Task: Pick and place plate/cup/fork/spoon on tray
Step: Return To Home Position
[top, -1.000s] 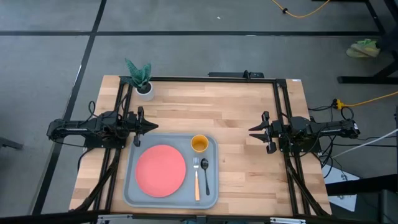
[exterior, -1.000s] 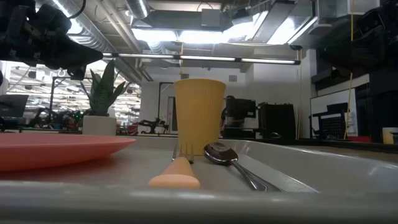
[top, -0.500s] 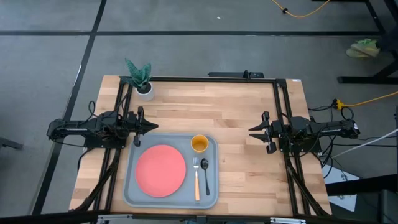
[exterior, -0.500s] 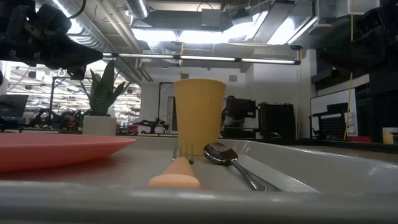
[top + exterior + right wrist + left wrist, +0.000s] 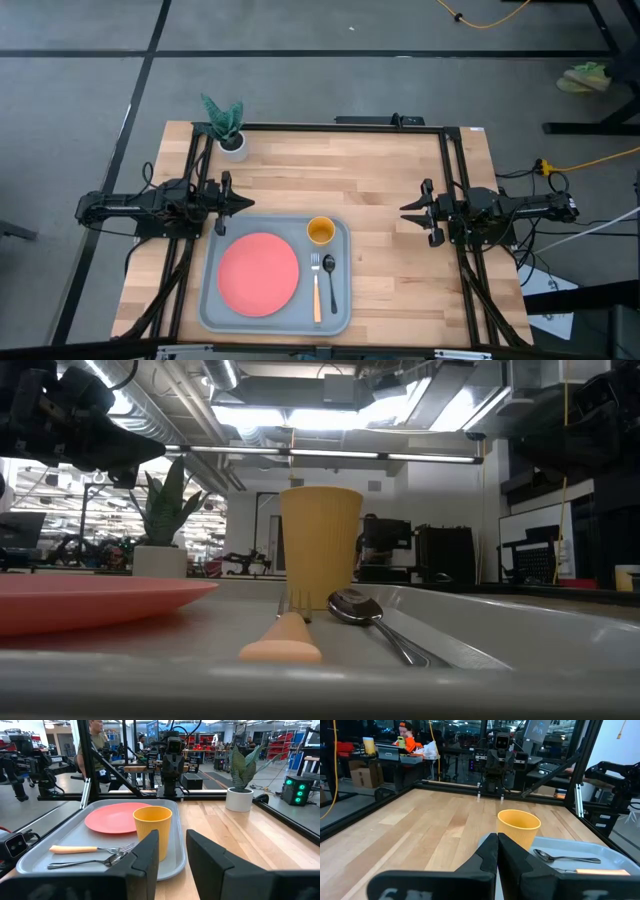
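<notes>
Pink plate (image 5: 258,274), yellow cup (image 5: 320,231), orange-handled fork (image 5: 316,291) and dark spoon (image 5: 330,272) sit on grey tray (image 5: 272,226).

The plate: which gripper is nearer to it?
Left. The left gripper sits just past the plate, by the tray rim; the right gripper is beyond the tray's right side.
</notes>
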